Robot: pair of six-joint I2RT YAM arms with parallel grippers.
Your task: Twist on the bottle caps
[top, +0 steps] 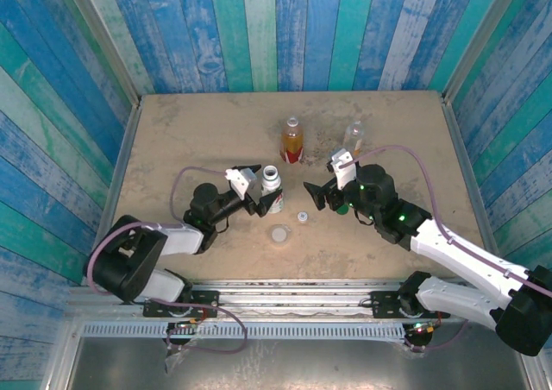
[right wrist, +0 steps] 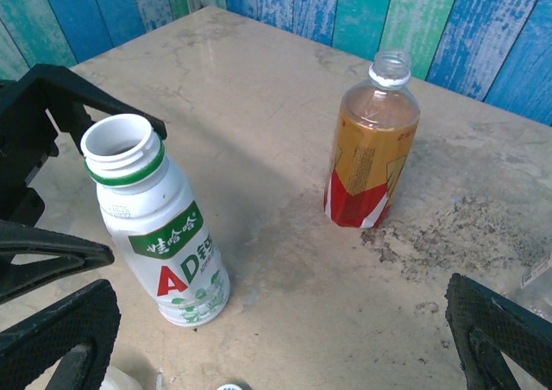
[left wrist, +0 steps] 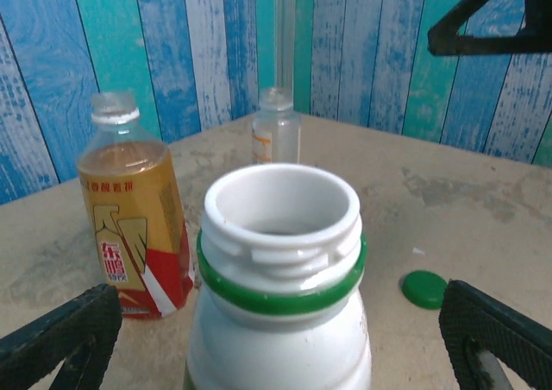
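The white bottle (top: 272, 190) stands open-mouthed near the middle of the table (top: 190, 131), its green neck ring and threads bare; the left gripper (top: 259, 187) sits around it, one finger on each side; in the left wrist view both fingers (left wrist: 60, 338) are spread wide with a clear gap to the bottle's body, so the jaws are parted and grip nothing. The left arm lies low, reaching from its base at the near left edge toward the centre, wrist about level.

Behind the white bottle stands the amber bottle (top: 293, 141), uncapped; the clear bottle (top: 354, 137) stands farther right, also uncapped. The grey cap (top: 279, 234) lies on the near side of the white bottle; the tiny white cap (top: 303, 217) lies just right of it and a little farther back; the green cap (top: 342, 208) lies flat just beside the right gripper's near finger.

The right gripper (top: 321, 198) faces the white bottle from the right, apart from it; its fingers (right wrist: 60, 338) are spread wide and hold nothing; the right arm slants in from its base at the near right corner, elbow bent, wrist high over the table.
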